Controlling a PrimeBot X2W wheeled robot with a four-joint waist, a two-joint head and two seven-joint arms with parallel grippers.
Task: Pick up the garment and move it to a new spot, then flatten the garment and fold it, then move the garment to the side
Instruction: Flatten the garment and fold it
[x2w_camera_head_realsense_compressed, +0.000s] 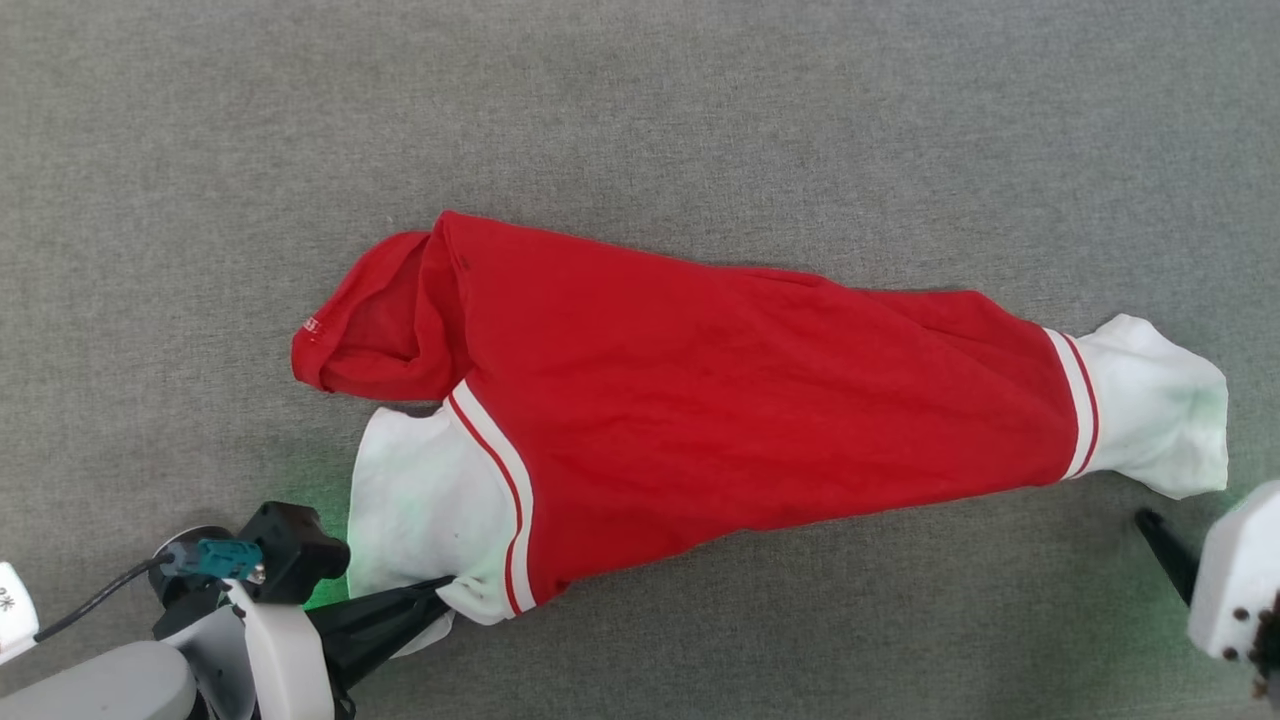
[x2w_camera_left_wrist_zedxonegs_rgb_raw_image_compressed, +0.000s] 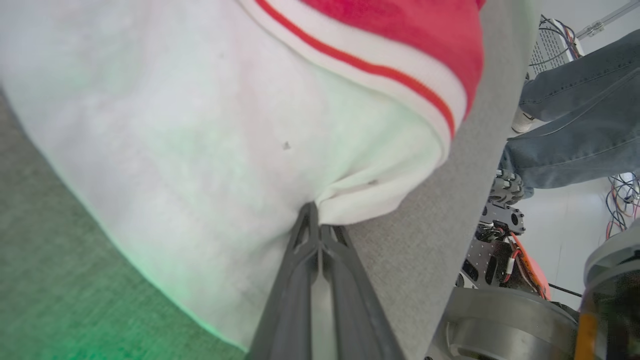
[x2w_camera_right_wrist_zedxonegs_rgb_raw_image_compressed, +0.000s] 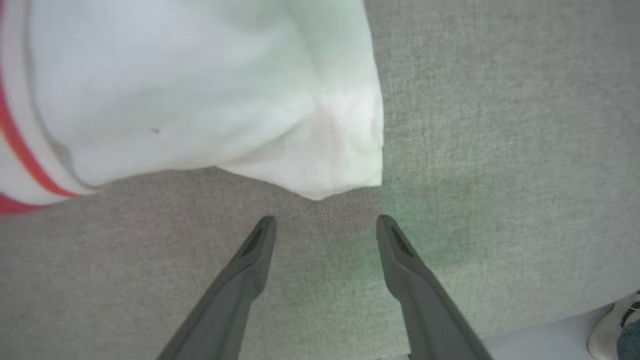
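Observation:
The garment (x2w_camera_head_realsense_compressed: 720, 410), a red T-shirt with white sleeves and red-and-white striped seams, lies stretched across the grey cloth table, back side up. Its left white sleeve (x2w_camera_head_realsense_compressed: 420, 500) sits at the near left, its right white sleeve (x2w_camera_head_realsense_compressed: 1160, 400) at the far right. My left gripper (x2w_camera_head_realsense_compressed: 440, 585) is shut on the lower corner of the left sleeve (x2w_camera_left_wrist_zedxonegs_rgb_raw_image_compressed: 240, 150); in the left wrist view the two fingers (x2w_camera_left_wrist_zedxonegs_rgb_raw_image_compressed: 312, 240) pinch a fold of the cloth together. My right gripper (x2w_camera_right_wrist_zedxonegs_rgb_raw_image_compressed: 325, 222) stands open just short of the right sleeve's corner (x2w_camera_right_wrist_zedxonegs_rgb_raw_image_compressed: 320, 150), apart from it.
The grey cloth table (x2w_camera_head_realsense_compressed: 640, 120) spreads wide behind the shirt. A person's legs in jeans (x2w_camera_left_wrist_zedxonegs_rgb_raw_image_compressed: 575, 130) stand beyond the table edge, near cables and the robot's base (x2w_camera_left_wrist_zedxonegs_rgb_raw_image_compressed: 500, 260). A white shoe (x2w_camera_right_wrist_zedxonegs_rgb_raw_image_compressed: 615, 325) shows past the near table edge.

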